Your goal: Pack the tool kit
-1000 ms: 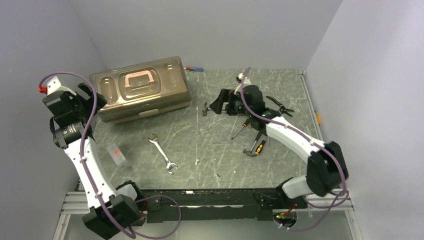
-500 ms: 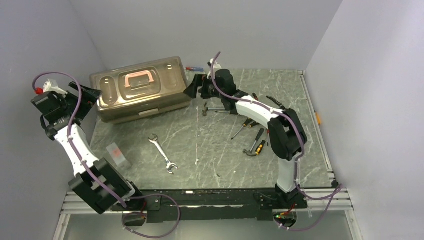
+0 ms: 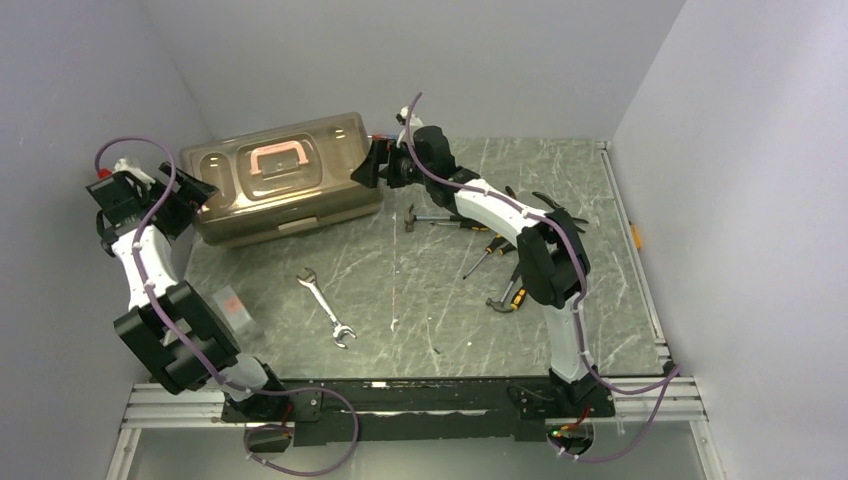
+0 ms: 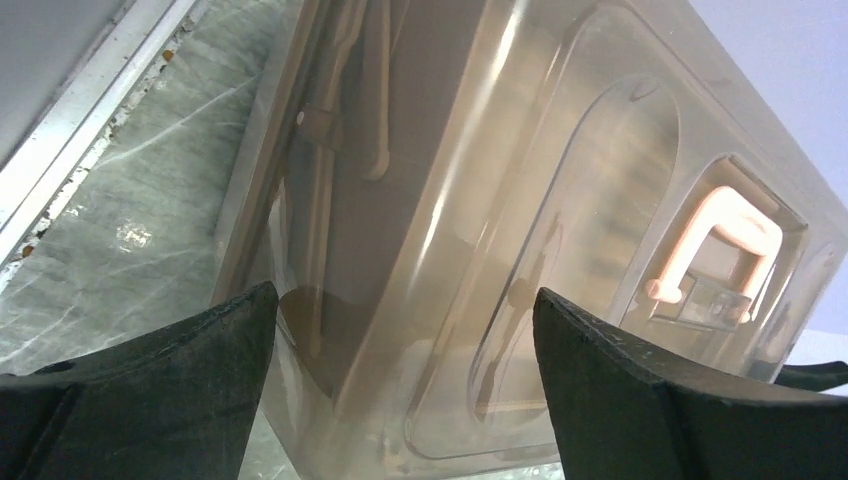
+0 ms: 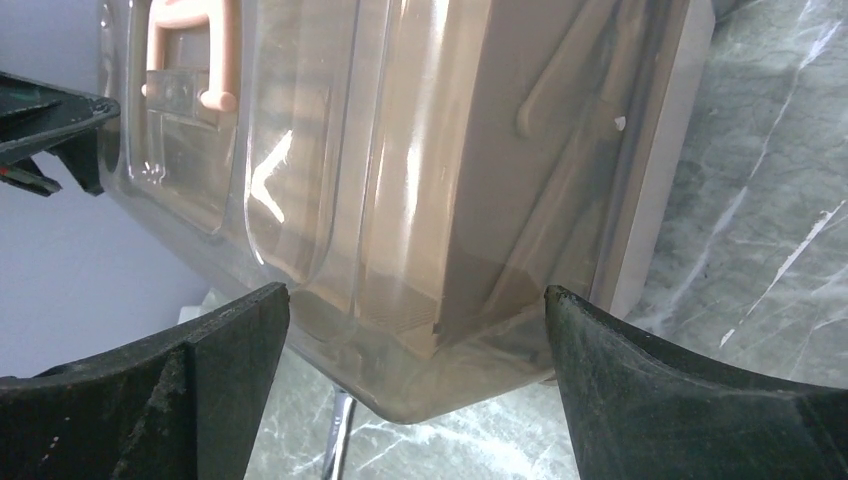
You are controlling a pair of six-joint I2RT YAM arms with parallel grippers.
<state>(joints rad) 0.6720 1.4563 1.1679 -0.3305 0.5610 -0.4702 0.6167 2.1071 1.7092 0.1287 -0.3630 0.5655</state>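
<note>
Bracketing the closed toolbox [image 3: 280,185] at back left, you have the left gripper [image 4: 400,305] and right gripper [image 5: 415,305] spread wide at opposite ends, empty, probably to open its lid; wrench [image 3: 325,308] lies loose nearby.

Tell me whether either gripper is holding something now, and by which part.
Nothing is held. The left gripper and the right gripper stand open at opposite ends of the closed toolbox, jaws wide apart.

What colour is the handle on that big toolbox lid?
Pink. The handle on the toolbox shows best in the left wrist view.
</note>
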